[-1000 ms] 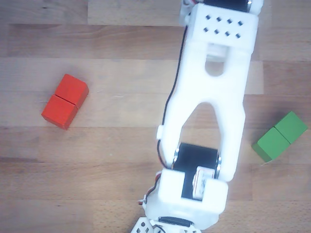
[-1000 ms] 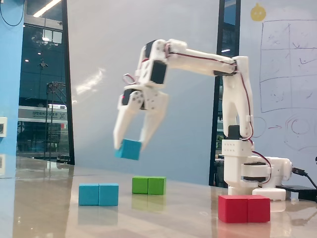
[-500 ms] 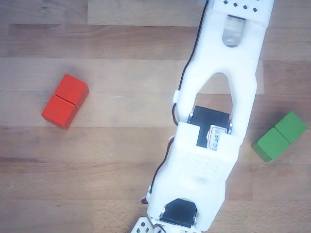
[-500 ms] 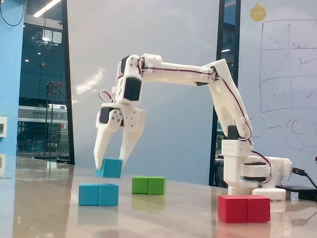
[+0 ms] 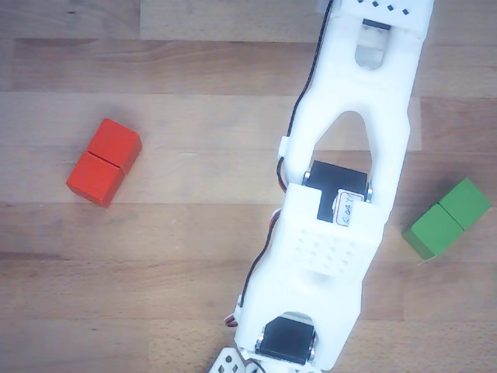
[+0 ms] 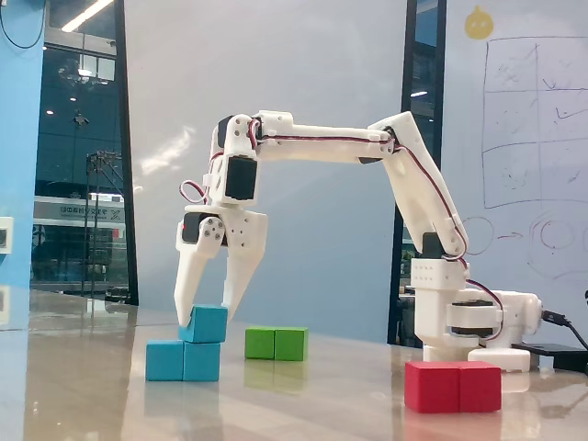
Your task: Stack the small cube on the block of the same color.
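In the fixed view the small light-blue cube (image 6: 208, 325) rests slightly tilted on the right half of the light-blue two-cube block (image 6: 183, 360). My gripper (image 6: 207, 314) points down over the cube, and its two fingertips straddle the cube's upper edges and touch them. In the other view the white arm (image 5: 342, 217) covers the gripper and both blue pieces.
A red two-cube block (image 5: 103, 162) (image 6: 453, 386) and a green two-cube block (image 5: 448, 217) (image 6: 276, 343) lie on the wooden table on either side of the arm. The arm's base (image 6: 464, 322) stands at the right in the fixed view.
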Motion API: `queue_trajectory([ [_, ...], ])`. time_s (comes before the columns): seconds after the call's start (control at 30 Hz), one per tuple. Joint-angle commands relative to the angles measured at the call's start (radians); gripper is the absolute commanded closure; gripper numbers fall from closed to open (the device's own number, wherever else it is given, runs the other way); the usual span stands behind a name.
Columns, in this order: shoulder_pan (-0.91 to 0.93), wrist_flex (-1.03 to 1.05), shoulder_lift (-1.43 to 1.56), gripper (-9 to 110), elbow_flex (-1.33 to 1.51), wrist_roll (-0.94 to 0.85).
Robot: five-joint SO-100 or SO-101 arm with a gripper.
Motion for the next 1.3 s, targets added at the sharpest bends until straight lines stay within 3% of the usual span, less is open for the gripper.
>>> queue_trajectory([
  [0.0, 0.014, -0.041, 0.025, 97, -0.1, 0.002],
  [0.2, 0.005, -0.041, 0.02, 94, -0.089, -0.003],
  [0.5, 0.012, -0.041, -0.003, 71, -0.08, 0.008],
  [0.7, 0.005, -0.041, -0.006, 63, -0.078, 0.0],
  [0.97, 0.018, -0.04, -0.005, 60, -0.078, -0.005],
  [1.27, 0.186, -0.044, 0.0, 60, -0.078, -0.006],
])
